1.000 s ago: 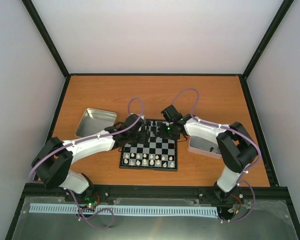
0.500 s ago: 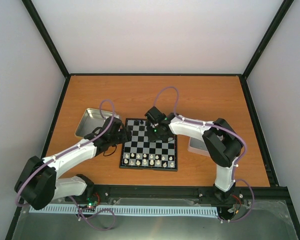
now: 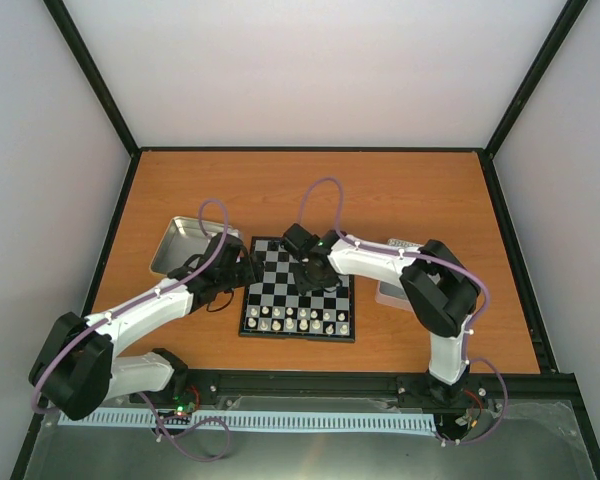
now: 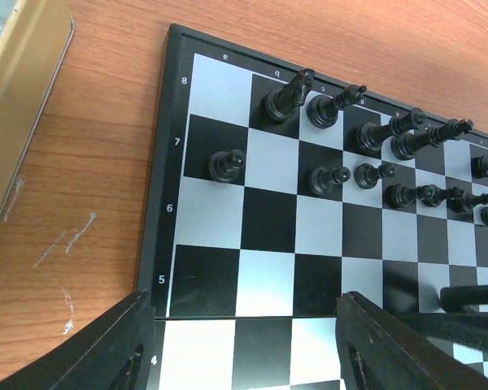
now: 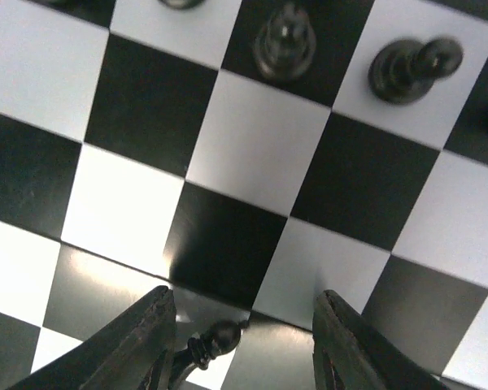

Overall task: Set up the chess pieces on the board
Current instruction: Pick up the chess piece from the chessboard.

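Reading across the table [image 3: 420, 190] from its left side: a metal tray [image 3: 180, 245] sits near the left edge, presumably the stock bin for one colour; its contents cannot be made out. The left gripper [image 4: 244, 325] hangs just over the board's left edge, fingers spread with nothing between them. This is judged a waiting pose, parked to the side to leave the squares free. The board [image 3: 280, 292] lies at the middle of the table's near half, square to the near edge. Black chessmen [image 4: 325, 110] fill most of the two rows along its far edge. The far-left corner square is bare and the second row shows a gap one square in from the left edge, so the black side is judged not yet complete. Whitish chessmen [image 3: 300, 320] line the two rows along the near edge and look full. The right gripper [image 5: 244, 325] points down over the board's middle rows, fingers apart. A black bishop [image 5: 214, 343] sits between them, close to one finger and clear of the other, so it is not clamped; whether it stands or leans cannot be told. Judged a set-down, kept low so the bishop does not topple. A second tray [image 3: 390, 293] lies by the board's right edge, partly hidden by the right arm [image 3: 420, 285].
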Controlling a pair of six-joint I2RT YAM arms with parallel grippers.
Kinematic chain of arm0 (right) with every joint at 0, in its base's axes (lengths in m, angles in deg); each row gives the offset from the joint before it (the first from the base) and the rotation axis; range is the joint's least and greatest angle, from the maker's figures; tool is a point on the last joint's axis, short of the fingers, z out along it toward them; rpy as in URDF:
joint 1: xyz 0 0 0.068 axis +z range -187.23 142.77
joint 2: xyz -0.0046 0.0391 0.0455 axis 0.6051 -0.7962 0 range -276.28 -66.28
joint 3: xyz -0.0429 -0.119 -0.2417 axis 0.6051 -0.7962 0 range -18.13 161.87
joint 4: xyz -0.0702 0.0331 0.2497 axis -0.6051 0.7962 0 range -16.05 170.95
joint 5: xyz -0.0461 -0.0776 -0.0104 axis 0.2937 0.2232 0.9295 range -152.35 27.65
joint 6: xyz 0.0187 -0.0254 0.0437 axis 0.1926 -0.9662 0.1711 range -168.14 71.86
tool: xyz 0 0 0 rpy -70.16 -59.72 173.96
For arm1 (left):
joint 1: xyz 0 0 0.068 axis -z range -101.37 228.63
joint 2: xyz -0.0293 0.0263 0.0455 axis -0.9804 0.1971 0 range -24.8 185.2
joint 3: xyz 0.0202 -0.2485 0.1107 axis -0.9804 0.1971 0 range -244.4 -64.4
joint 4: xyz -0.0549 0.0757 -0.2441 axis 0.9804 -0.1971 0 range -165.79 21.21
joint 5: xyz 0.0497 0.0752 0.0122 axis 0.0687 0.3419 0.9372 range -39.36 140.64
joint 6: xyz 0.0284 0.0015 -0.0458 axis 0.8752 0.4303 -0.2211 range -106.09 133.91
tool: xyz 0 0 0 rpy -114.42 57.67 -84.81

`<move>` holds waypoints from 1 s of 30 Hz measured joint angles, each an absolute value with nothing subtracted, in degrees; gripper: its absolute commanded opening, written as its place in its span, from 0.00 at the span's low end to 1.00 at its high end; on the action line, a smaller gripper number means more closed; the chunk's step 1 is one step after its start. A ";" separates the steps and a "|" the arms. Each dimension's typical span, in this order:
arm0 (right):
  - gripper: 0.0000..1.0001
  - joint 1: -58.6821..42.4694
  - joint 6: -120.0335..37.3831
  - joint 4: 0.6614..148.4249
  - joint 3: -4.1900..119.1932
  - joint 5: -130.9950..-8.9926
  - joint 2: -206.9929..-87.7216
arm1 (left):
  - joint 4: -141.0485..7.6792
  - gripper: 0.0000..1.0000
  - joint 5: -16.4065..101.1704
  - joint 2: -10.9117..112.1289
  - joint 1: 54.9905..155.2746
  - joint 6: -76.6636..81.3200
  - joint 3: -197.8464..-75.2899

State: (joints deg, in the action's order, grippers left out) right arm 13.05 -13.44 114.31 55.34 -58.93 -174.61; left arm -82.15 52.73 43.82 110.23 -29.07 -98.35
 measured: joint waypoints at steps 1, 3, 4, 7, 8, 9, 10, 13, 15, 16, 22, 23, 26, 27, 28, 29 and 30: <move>0.48 13.51 -13.07 114.98 55.36 -58.34 -174.61 | -82.13 0.62 52.71 43.82 110.18 -29.05 -98.35; 0.51 14.45 -12.24 116.06 55.38 -57.56 -174.63 | -82.13 0.62 52.69 43.82 110.18 -29.05 -98.33; 0.52 14.91 -11.69 116.30 55.38 -57.05 -174.63 | -82.13 0.62 52.66 43.82 110.18 -29.05 -98.31; 0.54 16.06 -10.08 117.24 55.38 -56.75 -174.61 | -82.11 0.62 52.66 43.82 110.16 -29.03 -98.29; 0.53 16.37 -9.55 117.41 55.38 -56.75 -174.57 | -81.98 0.62 52.66 43.82 110.16 -29.03 -98.24; 0.52 16.61 -9.11 117.52 55.32 -56.77 -174.52 | -81.76 0.62 52.64 43.82 110.16 -29.03 -98.18; 0.51 16.87 -8.61 117.61 55.19 -56.79 -174.41 | -81.41 0.62 52.64 43.82 110.16 -29.01 -98.09; 0.44 17.31 -7.37 117.74 54.20 -56.90 -173.65 | -80.78 0.62 52.60 43.82 110.16 -29.01 -97.85; 0.43 17.44 -6.49 118.13 53.48 -56.94 -173.10 | -80.43 0.62 52.58 43.82 110.16 -28.96 -97.76; 0.43 17.49 -6.21 118.39 53.28 -56.90 -172.91 | -80.36 0.62 52.58 43.82 110.16 -28.92 -97.74; 0.39 17.79 -4.55 120.19 52.80 -55.87 -172.51 | -79.97 0.62 52.56 43.82 110.16 -28.79 -97.61; 0.37 17.84 -4.33 120.32 52.74 -55.70 -172.49 | -79.92 0.62 52.53 43.82 110.16 -28.77 -97.55; 0.32 17.97 -3.89 120.45 52.72 -55.46 -172.49 | -79.90 0.62 52.47 43.82 110.16 -28.79 -97.44; 0.29 17.99 -3.82 120.45 52.72 -55.46 -172.49 | -79.90 0.62 52.45 43.82 110.16 -28.79 -97.44; 0.27 18.01 -3.67 120.43 52.72 -55.48 -172.49 | -79.90 0.62 52.36 43.82 110.16 -28.79 -97.41; 0.23 18.03 -3.58 120.43 52.72 -55.48 -172.49 | -79.90 0.62 52.34 43.82 110.16 -28.77 -97.41; 0.21 18.05 -3.52 120.43 52.72 -55.46 -172.49 | -79.88 0.62 52.29 43.82 110.16 -28.79 -97.39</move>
